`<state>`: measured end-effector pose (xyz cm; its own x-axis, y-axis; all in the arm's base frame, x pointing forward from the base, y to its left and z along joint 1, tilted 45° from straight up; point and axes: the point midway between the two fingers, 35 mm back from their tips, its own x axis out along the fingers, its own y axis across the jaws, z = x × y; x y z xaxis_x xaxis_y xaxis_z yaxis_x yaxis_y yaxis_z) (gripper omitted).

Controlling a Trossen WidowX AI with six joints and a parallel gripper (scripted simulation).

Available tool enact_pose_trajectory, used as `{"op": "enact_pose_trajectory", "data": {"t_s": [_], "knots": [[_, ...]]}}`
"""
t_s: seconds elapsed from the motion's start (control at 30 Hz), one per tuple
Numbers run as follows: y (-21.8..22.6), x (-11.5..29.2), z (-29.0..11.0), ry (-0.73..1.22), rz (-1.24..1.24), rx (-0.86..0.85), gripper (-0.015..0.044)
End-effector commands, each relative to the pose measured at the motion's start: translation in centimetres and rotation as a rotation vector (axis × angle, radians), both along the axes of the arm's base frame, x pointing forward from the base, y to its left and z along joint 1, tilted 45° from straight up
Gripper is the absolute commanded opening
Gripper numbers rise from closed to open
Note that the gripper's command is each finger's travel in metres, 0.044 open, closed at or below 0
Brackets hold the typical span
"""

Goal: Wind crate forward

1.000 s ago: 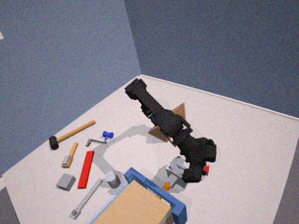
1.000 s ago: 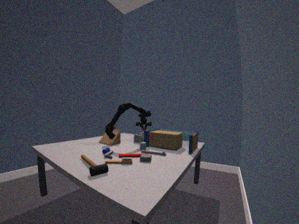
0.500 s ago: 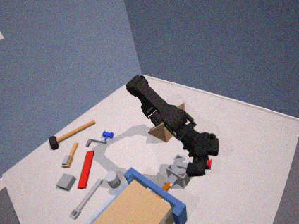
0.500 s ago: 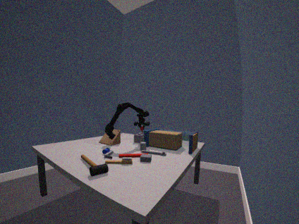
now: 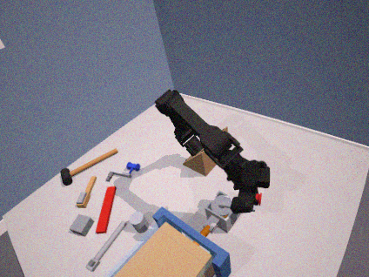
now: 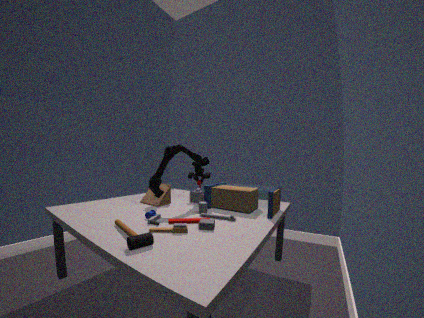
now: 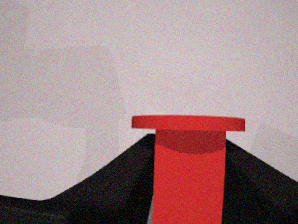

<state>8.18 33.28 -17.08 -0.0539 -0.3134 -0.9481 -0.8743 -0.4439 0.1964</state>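
My gripper (image 5: 249, 201) (image 6: 199, 178) (image 7: 184, 144) is shut on the red grip (image 5: 258, 198) (image 7: 188, 196) of the winch handle, a red post with a flat round cap. It hangs just right of and slightly above the grey hand winch (image 5: 219, 210) (image 6: 196, 195). Whether the handle's key sits in the winch hole is hidden by my hand. An orange strap (image 5: 205, 230) runs from the winch to the tan crate (image 5: 167, 257) (image 6: 235, 198), which sits flat inside the blue frame (image 5: 192, 233) (image 6: 205, 191).
Tools lie left of the winch: a hammer (image 5: 87, 165), a blue-knobbed crank (image 5: 126, 173), a brush (image 5: 87, 192), a red bar (image 5: 105, 209), a grey block (image 5: 81, 224), a grey cylinder (image 5: 139, 219) and a long grey bar (image 5: 106, 246). The arm's tan wedge base (image 5: 200, 163) stands behind.
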Motion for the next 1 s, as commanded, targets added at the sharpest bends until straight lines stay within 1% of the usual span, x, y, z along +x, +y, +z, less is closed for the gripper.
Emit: {"op": "enact_pose_trajectory", "data": {"t_s": [0.0,0.97], "knots": [[-1.6,-1.6,0.5,0.027,0.005,-0.043,0.0000],[-3.9,-3.6,2.3,0.028,0.005,-0.045,0.0000]]}}
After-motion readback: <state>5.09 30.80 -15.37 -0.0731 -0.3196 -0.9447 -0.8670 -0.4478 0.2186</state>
